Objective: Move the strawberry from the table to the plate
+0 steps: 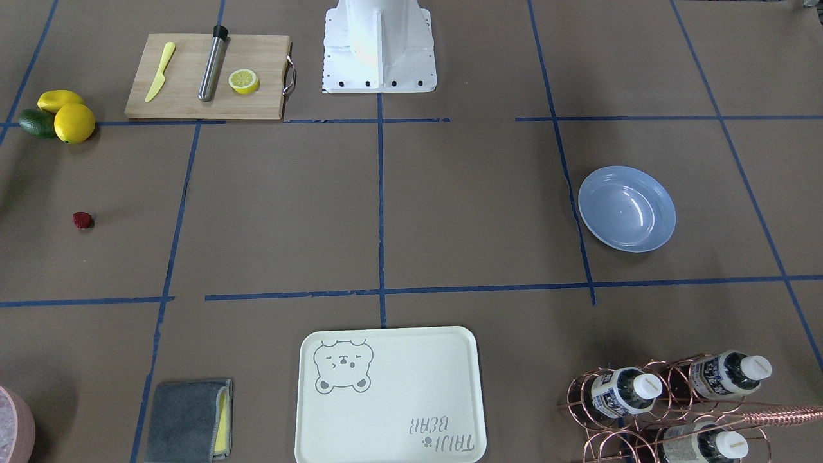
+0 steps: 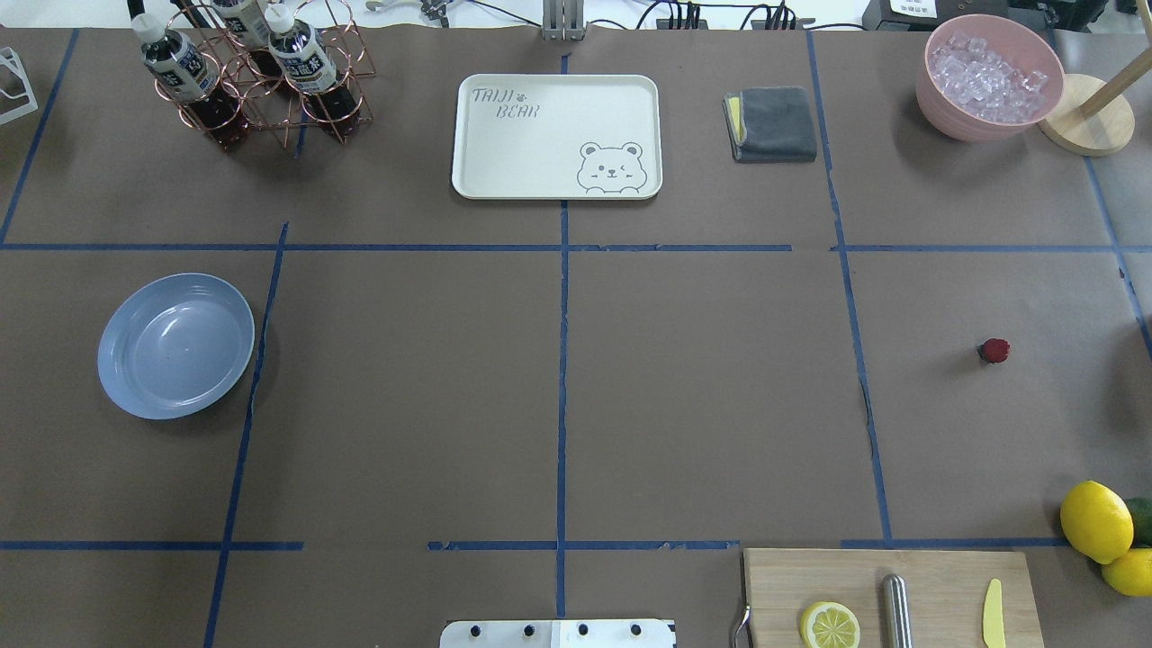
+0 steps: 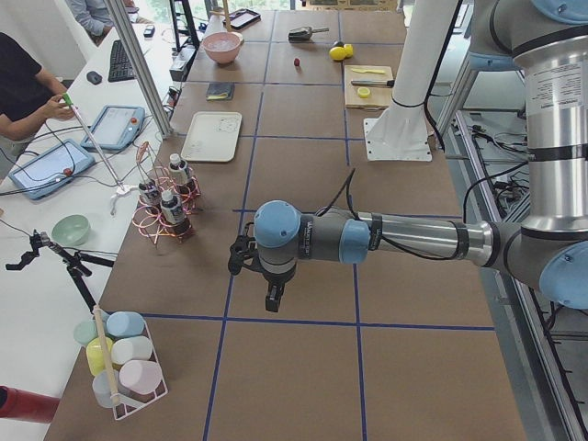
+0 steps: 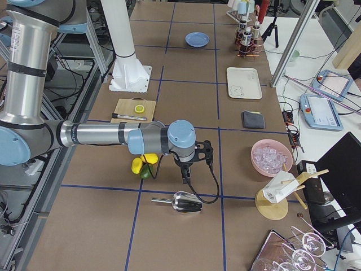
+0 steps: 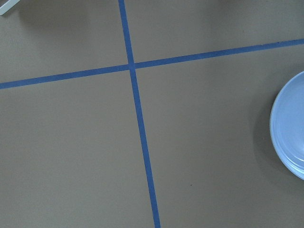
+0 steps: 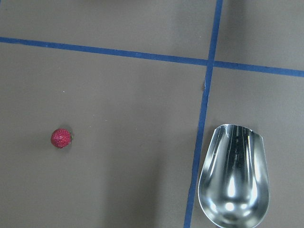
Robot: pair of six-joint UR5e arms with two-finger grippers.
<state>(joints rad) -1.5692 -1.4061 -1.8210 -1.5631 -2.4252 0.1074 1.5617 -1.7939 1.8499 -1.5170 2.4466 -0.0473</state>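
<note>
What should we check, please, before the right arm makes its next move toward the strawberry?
1. The strawberry lies alone on the table, nothing touching it: ok.
2. The plate is empty: ok.
3. The strawberry shows in the right wrist view: ok.
4. The metal scoop lies apart from the strawberry: ok.
5. The right tool is open: cannot tell.
6. The left tool is open: cannot tell.

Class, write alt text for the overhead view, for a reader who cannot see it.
A small red strawberry lies on the table at right, far from the empty blue plate at left. A tray, bottles, a cloth and an ice bowl line the far edge; no arm shows.
</note>
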